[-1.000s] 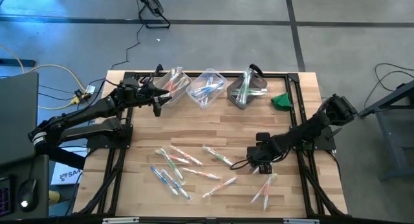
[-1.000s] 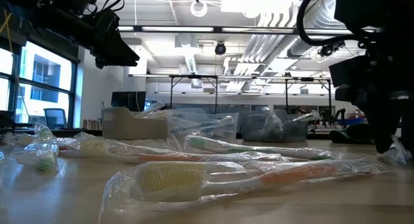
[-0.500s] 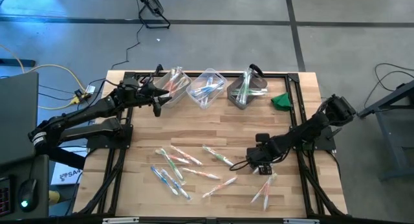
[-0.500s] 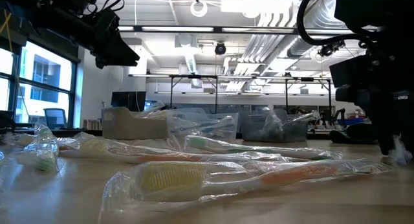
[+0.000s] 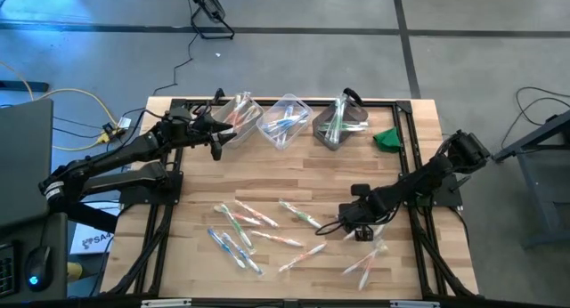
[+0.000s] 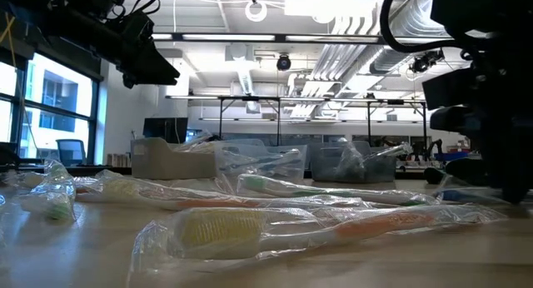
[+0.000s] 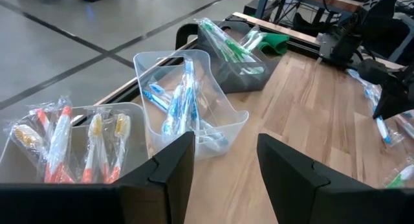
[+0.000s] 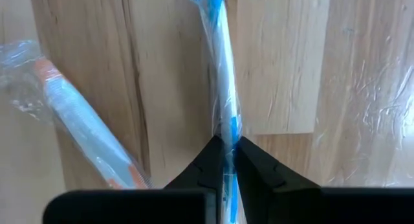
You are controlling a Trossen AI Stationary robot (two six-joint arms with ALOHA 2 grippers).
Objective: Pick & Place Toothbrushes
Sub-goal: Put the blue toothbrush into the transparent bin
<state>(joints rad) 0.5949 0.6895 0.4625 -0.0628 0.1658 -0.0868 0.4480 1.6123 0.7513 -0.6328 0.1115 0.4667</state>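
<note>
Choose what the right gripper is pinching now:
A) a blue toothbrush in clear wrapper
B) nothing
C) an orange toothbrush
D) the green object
A: in the right wrist view, the right gripper is shut on the blue toothbrush in its wrapper, on the table.

Right tool (image 8: 224,153) clamped; left tool (image 7: 223,160) apart.

The high view looks straight down on the whole tabletop (image 5: 294,179); the low view skims it level; both wrist views sit close, sharing its wood.
</note>
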